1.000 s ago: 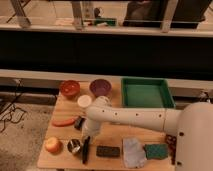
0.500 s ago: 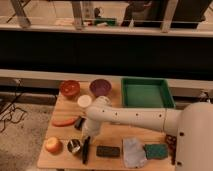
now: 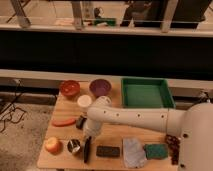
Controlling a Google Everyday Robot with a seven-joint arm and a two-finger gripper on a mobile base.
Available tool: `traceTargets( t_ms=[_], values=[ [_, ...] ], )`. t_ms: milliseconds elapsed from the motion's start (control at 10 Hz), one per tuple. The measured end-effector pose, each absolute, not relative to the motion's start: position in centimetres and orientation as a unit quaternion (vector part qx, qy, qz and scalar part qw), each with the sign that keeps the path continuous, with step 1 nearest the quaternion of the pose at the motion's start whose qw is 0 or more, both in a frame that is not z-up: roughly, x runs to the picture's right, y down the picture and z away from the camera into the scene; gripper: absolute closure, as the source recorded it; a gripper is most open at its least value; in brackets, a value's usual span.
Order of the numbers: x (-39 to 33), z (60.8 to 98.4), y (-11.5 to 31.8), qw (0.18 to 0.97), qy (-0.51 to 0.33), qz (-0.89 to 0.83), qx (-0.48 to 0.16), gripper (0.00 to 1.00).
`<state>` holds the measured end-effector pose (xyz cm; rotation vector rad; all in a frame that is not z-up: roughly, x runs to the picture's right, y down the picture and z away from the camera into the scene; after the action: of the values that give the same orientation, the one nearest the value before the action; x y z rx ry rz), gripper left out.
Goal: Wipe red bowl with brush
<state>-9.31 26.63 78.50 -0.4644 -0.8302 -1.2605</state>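
Brush [image 3: 87, 150] lies between metal cup [image 3: 74, 146] and dark block [image 3: 108, 151], end effector [image 3: 89, 136] at its far end, grip unclear.

The red bowl [image 3: 70, 88] is small, round and orange-red with a glossy inside, and it stands upright and empty near the back left corner of the table [image 3: 62, 107]. The brush [image 3: 87, 149], slim and nearly black, lies flat near the front edge, well apart from the bowl, pointing roughly front to back. The gripper [image 3: 89, 135] hangs at the brush's far end.
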Motion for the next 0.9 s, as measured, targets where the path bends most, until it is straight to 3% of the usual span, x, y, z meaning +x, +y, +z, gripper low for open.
traceTargets(
  t_ms=[900],
  values=[
    [-9.4,75.9,24.7,0.716,-0.350,-0.579,-0.174,0.81]
  ],
)
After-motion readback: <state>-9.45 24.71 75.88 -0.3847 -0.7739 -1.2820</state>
